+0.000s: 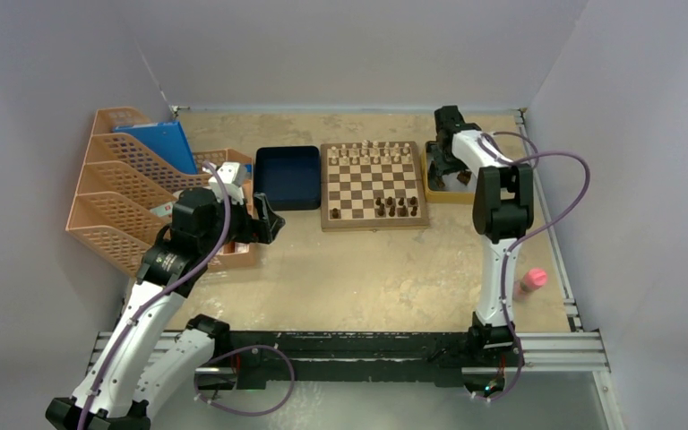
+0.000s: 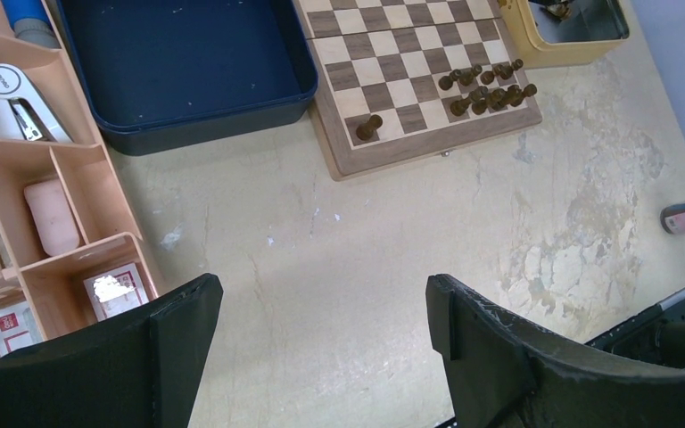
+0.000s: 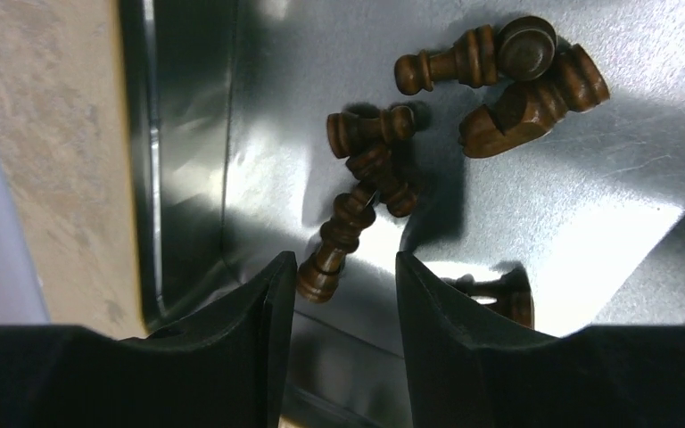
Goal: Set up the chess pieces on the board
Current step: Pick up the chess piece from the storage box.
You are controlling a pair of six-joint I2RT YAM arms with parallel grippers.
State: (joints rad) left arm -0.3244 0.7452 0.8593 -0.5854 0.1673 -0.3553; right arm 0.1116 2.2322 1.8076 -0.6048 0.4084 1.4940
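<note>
The board (image 1: 374,184) lies at mid-table, with light pieces (image 1: 367,154) lined along its far edge. A cluster of dark chess pieces (image 2: 486,89) stands at its near right, and a lone one (image 2: 368,127) at its near left corner. My right gripper (image 3: 344,267) hangs low inside the silver tray (image 3: 589,196), its jaws open a little and a dark piece between them. Several dark pieces lie on their sides there. One of them (image 3: 343,234) rests its base against my left fingertip (image 3: 281,276), and another (image 3: 499,299) is half hidden behind the right finger. My left gripper (image 2: 321,294) is wide open above bare table.
A dark blue tray (image 1: 287,176) sits against the board's left side. An orange desk organiser (image 1: 125,188) with a stapler (image 2: 13,102) stands at the left. A pink object (image 1: 531,282) lies near the right rail. Grey walls enclose the table.
</note>
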